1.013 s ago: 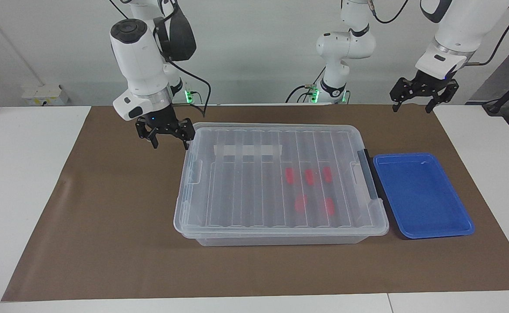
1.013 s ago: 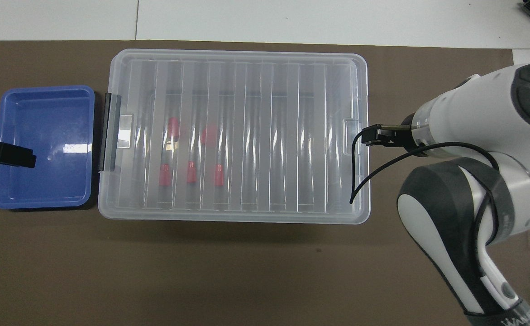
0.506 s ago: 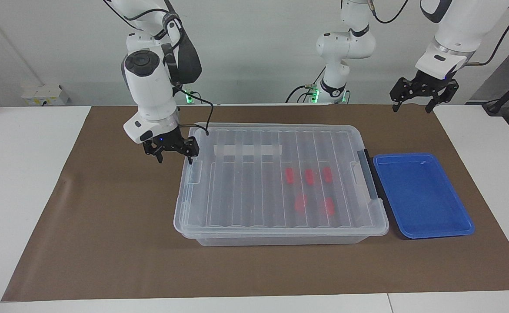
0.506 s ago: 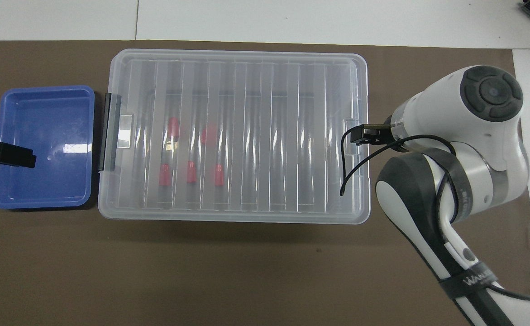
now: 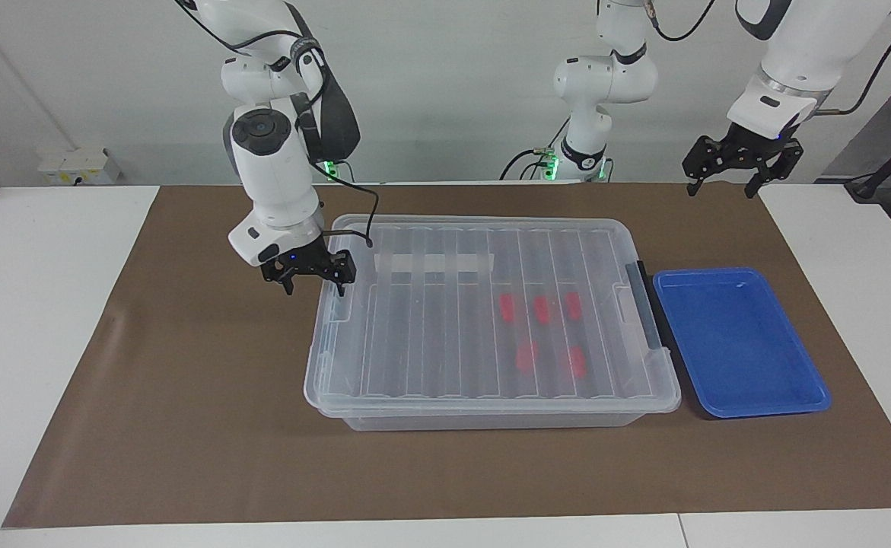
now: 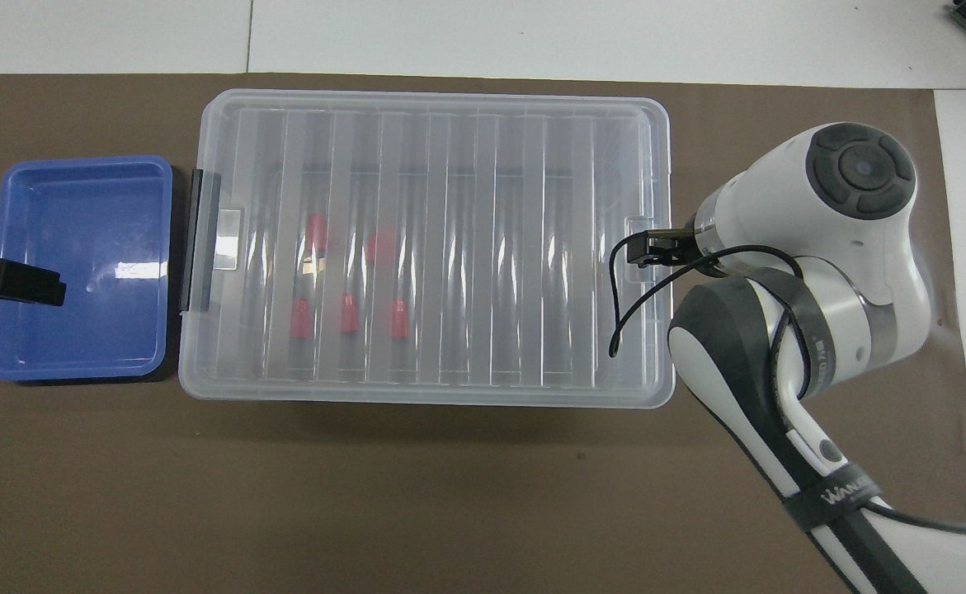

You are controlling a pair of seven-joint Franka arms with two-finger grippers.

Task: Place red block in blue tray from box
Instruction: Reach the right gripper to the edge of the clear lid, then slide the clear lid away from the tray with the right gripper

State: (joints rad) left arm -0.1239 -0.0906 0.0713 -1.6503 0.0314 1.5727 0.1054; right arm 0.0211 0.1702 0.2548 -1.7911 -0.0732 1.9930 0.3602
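Observation:
The box (image 5: pixel 430 342) (image 6: pixel 450 247) stands mid-mat with its ribbed clear lid on. Several red blocks (image 5: pixel 506 307) (image 6: pixel 302 320) show through the lid, near the end with the dark grey latch (image 5: pixel 647 312). The blue tray (image 5: pixel 734 342) (image 6: pixel 78 247) lies empty beside that end. My right gripper (image 5: pixel 313 286) (image 6: pixel 643 249) is open and low at the box's other end, one finger over the lid's end tab. My left gripper (image 5: pixel 723 185) is open and empty, raised over the mat; in the overhead view its tip (image 6: pixel 12 280) covers the tray's outer rim.
A brown mat (image 5: pixel 186 396) covers the white table. A black cable (image 6: pixel 627 305) hangs from my right wrist over the lid's corner. A third white arm (image 5: pixel 605 84) stands at the robots' edge of the table.
My right gripper has come down almost straight at the box's end tab. The left arm, box, blocks and tray have not moved.

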